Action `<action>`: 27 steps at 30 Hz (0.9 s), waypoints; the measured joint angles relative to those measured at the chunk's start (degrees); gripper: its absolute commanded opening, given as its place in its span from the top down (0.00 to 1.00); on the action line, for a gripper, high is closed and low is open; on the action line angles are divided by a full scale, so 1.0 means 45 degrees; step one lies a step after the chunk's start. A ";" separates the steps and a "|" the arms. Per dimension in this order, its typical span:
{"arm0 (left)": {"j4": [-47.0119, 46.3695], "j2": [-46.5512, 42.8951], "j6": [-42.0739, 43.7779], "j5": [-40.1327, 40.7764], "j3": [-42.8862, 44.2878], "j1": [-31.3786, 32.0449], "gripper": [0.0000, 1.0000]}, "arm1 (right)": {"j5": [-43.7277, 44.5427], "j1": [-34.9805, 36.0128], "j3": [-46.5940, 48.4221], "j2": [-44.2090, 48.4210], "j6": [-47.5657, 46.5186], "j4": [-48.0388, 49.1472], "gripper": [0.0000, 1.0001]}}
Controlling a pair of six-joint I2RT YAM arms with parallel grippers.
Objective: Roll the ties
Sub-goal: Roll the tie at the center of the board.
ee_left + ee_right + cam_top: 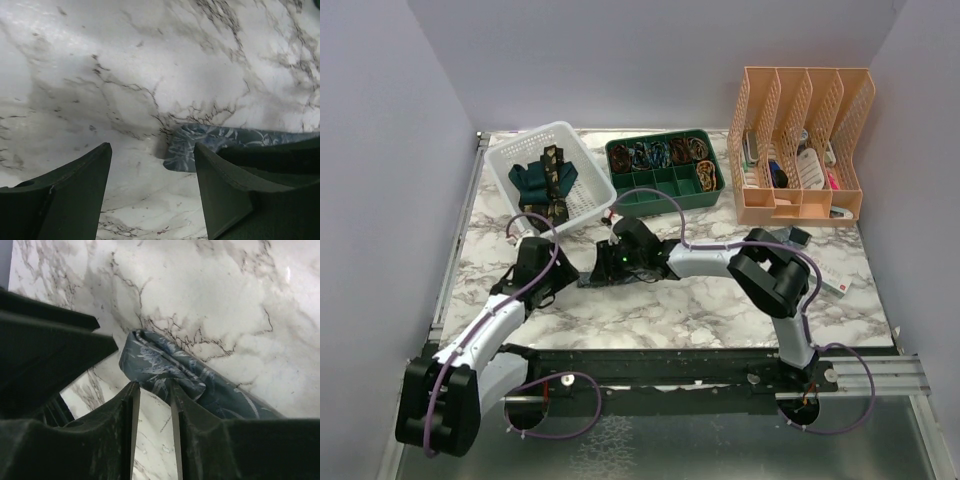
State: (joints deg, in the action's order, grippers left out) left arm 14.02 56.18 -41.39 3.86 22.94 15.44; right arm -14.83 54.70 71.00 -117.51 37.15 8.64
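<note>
Mostly the blue-grey tie [165, 365] is hiding beneath both arms in the top view; only its soft, folded end is showing on the veined marble table [125, 75]. The left gripper [152, 150] is standing wide apart, gripping nothing, with the fold just beside one finger. The right gripper [152, 385] is gaping narrowly at the fold; whether its tips are touching the cloth is hard to make out. The teal tie [525, 178] and the gold-patterned tie [556, 175] are lying crumpled in the white lattice basket [530, 136].
</note>
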 measured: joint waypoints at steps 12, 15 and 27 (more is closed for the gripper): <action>0.1977 -0.0228 -0.0947 -0.0355 0.0500 -0.2739 0.27 | -0.1307 0.0000 -0.0389 0.1112 -0.5731 0.1817 0.01; 0.2283 -0.0350 -0.1146 -0.0301 0.0738 -0.2900 0.27 | -0.1885 0.0000 -0.1044 0.1268 -0.7941 0.2837 0.00; 0.2744 -0.0413 -0.0967 -0.0228 0.1146 -0.3211 0.27 | -0.4206 0.0000 0.0369 -0.0219 -1.4712 0.1734 0.03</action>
State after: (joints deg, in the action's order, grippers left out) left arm 26.37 54.33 -45.74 2.83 28.10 0.99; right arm -33.76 54.70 72.66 -118.50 -29.06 16.45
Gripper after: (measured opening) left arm 0.731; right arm 0.987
